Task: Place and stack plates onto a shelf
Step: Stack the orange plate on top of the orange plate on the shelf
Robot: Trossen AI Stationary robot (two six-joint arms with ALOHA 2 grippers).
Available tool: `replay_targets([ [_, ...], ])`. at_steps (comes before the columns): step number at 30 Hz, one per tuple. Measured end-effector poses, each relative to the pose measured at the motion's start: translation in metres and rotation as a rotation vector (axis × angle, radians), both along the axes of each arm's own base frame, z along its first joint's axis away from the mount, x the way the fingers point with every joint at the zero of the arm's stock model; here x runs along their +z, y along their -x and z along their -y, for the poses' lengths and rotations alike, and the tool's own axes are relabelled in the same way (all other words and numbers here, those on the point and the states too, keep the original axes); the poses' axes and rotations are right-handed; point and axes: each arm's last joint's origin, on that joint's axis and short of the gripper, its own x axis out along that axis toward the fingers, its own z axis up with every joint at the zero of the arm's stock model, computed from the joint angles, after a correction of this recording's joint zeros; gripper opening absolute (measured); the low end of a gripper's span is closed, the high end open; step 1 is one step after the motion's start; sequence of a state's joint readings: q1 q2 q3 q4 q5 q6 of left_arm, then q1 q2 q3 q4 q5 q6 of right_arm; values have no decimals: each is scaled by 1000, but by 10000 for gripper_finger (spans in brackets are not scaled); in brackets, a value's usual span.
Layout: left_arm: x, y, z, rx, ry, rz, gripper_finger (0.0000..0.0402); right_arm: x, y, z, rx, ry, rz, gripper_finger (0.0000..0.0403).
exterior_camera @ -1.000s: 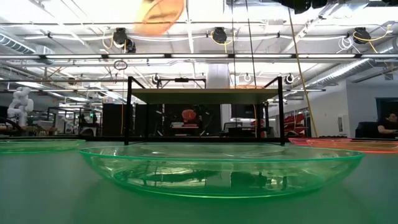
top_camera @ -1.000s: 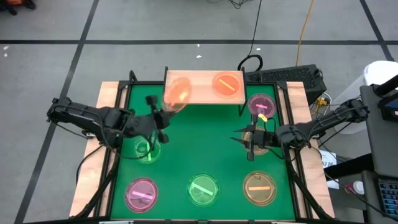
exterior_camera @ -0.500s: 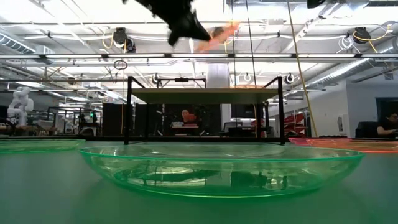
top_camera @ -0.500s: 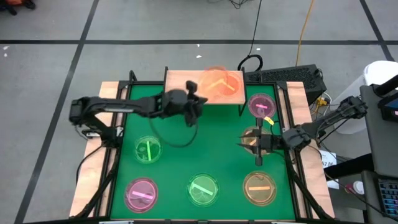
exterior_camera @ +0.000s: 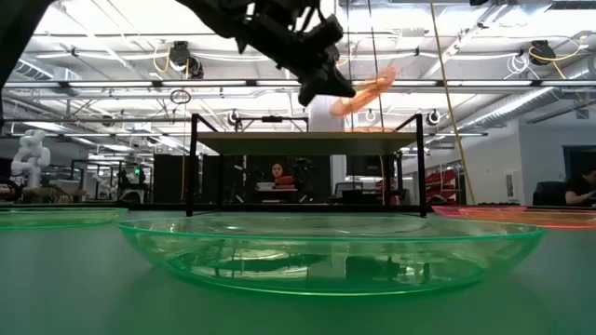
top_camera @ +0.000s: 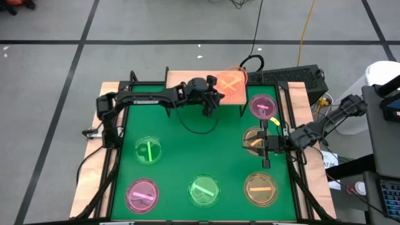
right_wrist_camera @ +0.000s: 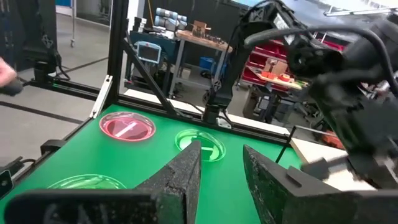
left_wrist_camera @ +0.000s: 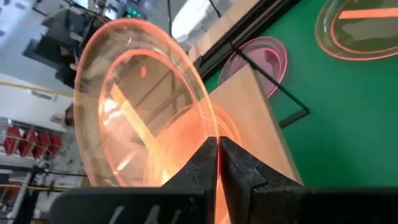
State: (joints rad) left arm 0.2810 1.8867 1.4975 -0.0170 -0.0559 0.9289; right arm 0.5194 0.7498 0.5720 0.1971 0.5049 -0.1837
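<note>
My left gripper point(top_camera: 212, 95) is shut on an orange-pink plate point(top_camera: 229, 79) and reaches in from the table's left over the light-wood shelf point(top_camera: 184, 89). The plate hovers tilted above the shelf's right half point(exterior_camera: 368, 88). A second orange plate point(top_camera: 237, 92) lies on the board below it, and the two bars cross in an X from above. My right gripper point(top_camera: 266, 146) is open and high over the table's right side, above an amber plate point(top_camera: 252, 139) that lies flat there. My left gripper pinches the orange-pink plate by its rim point(left_wrist_camera: 210, 140), one finger on the inner face and one on the outer. The fingers come from the table's left, slanting down. The plate is lifted clear and tilted, its free edge point(exterior_camera: 391, 71) higher than the held edge.
Other plates lie flat on the green table: pink point(top_camera: 262, 106) right of the shelf, green point(top_camera: 149, 150) at left, then pink point(top_camera: 142, 194), green point(top_camera: 204, 189) and amber point(top_camera: 261, 188) along the near edge. The shelf's left half is bare wood. People sit in the room beyond.
My left gripper has carried the plate from the shelf's left end toward the right, along and over the board, and has come down closer to the shelf. The plate stays tilted in the hold. My right gripper has drifted a little toward the table's right edge.
</note>
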Motion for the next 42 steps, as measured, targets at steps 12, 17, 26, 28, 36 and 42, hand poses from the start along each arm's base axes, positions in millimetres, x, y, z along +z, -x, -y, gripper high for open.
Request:
replay_targets([
  [12, -13, -4, -10, 115, 10, -69, 36, 0, 0, 0, 4, 16, 0, 105],
  [17, -12, -4, -11, 154, -3, -67, 65, 1, 0, 0, 4, 28, 5, 105],
  [26, -1, -5, 5, 137, -47, -50, 108, 1, 0, 0, 5, 33, 8, 105],
  [28, 12, -1, 12, 138, -82, -32, 108, 1, 0, 0, 5, 34, 7, 105],
  [36, 88, 43, 49, 161, -49, 129, 108, -2, 0, 0, 4, 20, -15, 105],
  [42, 154, 99, 101, 79, 117, 357, 108, -6, 0, 0, 2, 12, -53, 105],
])
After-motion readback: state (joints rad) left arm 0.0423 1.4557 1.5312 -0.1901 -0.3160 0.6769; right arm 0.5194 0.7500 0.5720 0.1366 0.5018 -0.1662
